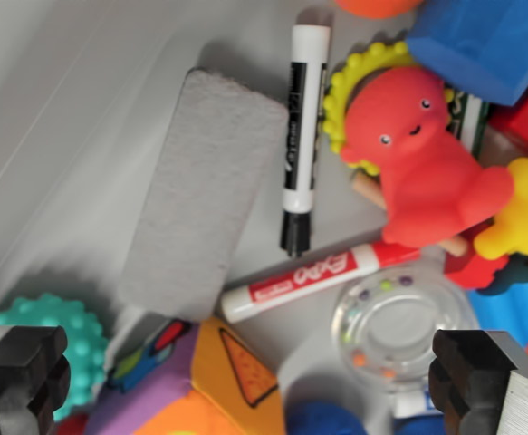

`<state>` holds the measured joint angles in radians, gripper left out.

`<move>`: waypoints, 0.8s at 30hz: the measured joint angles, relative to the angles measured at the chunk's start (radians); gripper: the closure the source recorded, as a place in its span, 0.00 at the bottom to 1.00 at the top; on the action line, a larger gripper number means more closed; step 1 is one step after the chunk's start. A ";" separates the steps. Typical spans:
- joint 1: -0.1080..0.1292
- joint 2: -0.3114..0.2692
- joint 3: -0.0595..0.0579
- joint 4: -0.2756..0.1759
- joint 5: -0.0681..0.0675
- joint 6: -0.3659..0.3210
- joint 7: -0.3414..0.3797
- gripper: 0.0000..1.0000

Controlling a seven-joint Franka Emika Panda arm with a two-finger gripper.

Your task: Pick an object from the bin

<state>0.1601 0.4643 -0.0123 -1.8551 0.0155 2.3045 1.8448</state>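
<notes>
Two dark fingertips of the pincer [264,381] show at the bottom corners of the wrist view, one fingertip [24,372] at the left and the other at the right, spread wide with nothing between them but the toys below

Under them lies the grey bin [55,109], its floor bare toward the upper left. A grey felt whiteboard eraser [205,195] lies tilted near the middle. Just beside it, toward the wrist view's right, a black dry-erase marker [302,136] lies almost upright in the frame, cap downward. A red Expo marker [318,279] lies slanted below the black one, its white end close to the eraser's lower corner.

A red rubber octopus toy [422,168] with a small face sits at the right, resting over a yellow ring [343,95] with a bumpy edge. A blue block [481,41] fills the top right corner, and a yellow knobbly toy [526,217] touches the octopus on its right side. A clear round rattle [399,322] with coloured beads inside lies just below the red marker's cap.

A teal bumpy ball [64,340] sits at the lower left, partly behind the left fingertip. An orange and purple soft toy [218,376] lies at the bottom centre
</notes>
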 joint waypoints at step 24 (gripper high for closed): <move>0.071 0.158 -0.021 0.098 0.012 0.070 0.373 0.00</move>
<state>0.2313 0.6222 -0.0336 -1.7573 0.0278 2.3742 2.2173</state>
